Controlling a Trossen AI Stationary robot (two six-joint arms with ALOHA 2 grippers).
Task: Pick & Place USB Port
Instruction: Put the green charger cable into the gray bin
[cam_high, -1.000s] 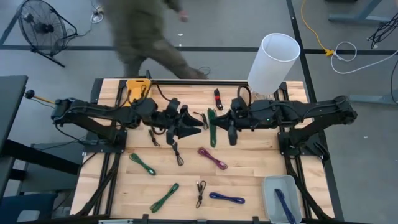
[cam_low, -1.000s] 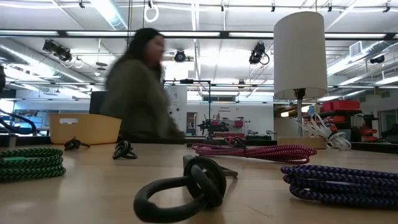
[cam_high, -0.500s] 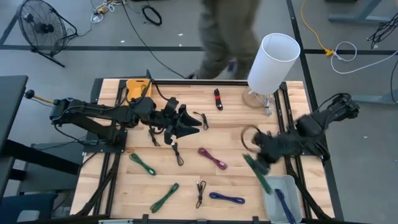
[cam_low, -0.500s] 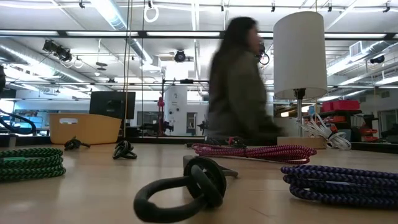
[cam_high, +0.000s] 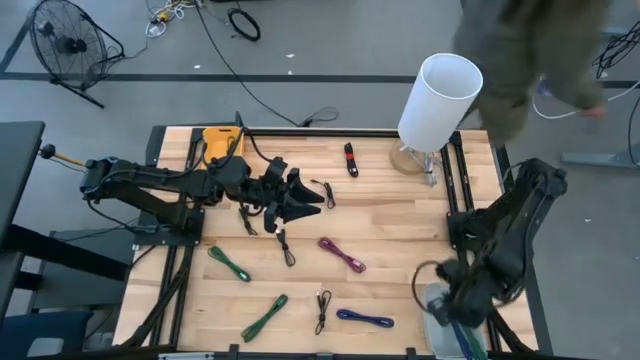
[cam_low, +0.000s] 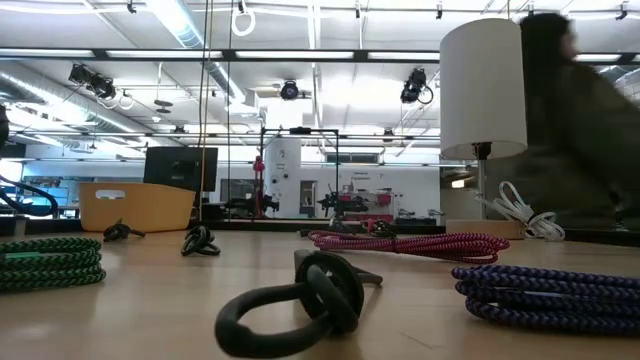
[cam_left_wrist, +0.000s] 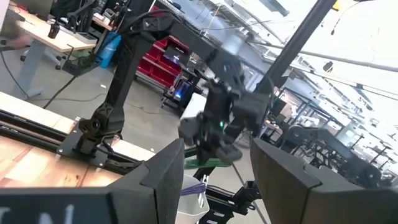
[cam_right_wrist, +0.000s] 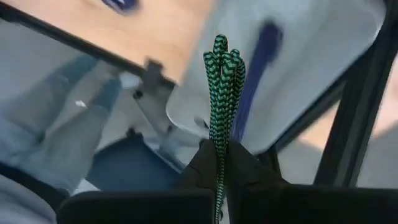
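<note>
Right pincer (cam_right_wrist: 219, 163) hangs over the grey bin (cam_high: 432, 296) at the near right corner of the worktop (cam_high: 390, 215), clamped on a green-black braided cable (cam_right_wrist: 222, 93); the coiled bundle sticks out past the fingertips. In the right wrist view the bin (cam_right_wrist: 323, 81) sits directly behind the cable and holds 1 blue cable (cam_right_wrist: 256, 68) lying along its floor. The green cable is above the bin, not inside it; contact with the rim cannot be told.

Left pincer (cam_high: 300, 203) hovers over the far left-centre of the worktop, fingers (cam_left_wrist: 165, 177) partly open, gripping nothing.

Loose on the worktop: a magenta cable (cam_high: 342, 254) at centre, a blue-purple cable (cam_high: 365, 319) near centre-right, 2 green cables (cam_high: 229, 263) (cam_high: 264, 317) near left, a black cable (cam_high: 322, 305) at the near edge, another black cable (cam_high: 285, 248) just near the left pincer. A yellow box (cam_high: 220, 142) sits at the far left corner, its contents not visible. A white lamp (cam_high: 437, 98) stands at the far right. A person (cam_high: 525, 55) passes beyond the far right corner, blurred.
</note>
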